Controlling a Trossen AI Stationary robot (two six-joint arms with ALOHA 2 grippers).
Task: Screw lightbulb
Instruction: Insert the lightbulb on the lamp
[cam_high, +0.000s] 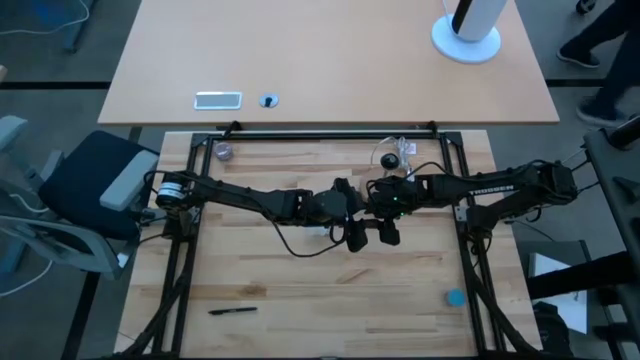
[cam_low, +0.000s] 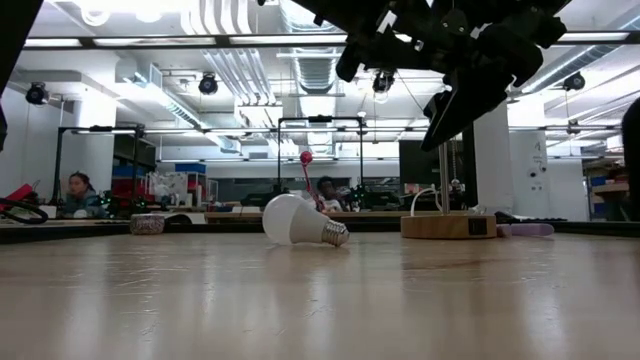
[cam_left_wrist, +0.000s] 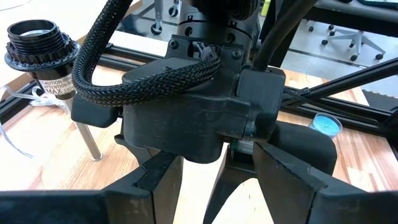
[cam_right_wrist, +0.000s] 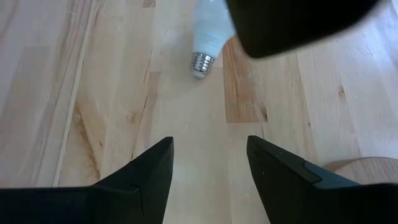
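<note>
From above, both arms are seen meeting over the middle of the table (cam_high: 330, 300), the left gripper (cam_high: 352, 236) and the right gripper (cam_high: 388, 234) side by side; the lightbulb cannot be made out, being hidden beneath them.

At table height, the lightbulb (cam_low: 300, 222) is seen lying on its side on the table, globe one way and screw end the other, near the wooden disc (cam_low: 446, 226), with both grippers hanging well above it.

From the left wrist, the right arm's housing and the black socket (cam_left_wrist: 38, 45) on its post are shown; the left fingers are half open, empty.

From the right wrist, the bulb is seen ahead of the half-open, empty fingers (cam_right_wrist: 144, 169), its screw end (cam_right_wrist: 202, 63) turned toward them, so the right gripper is judged nearer.
</note>
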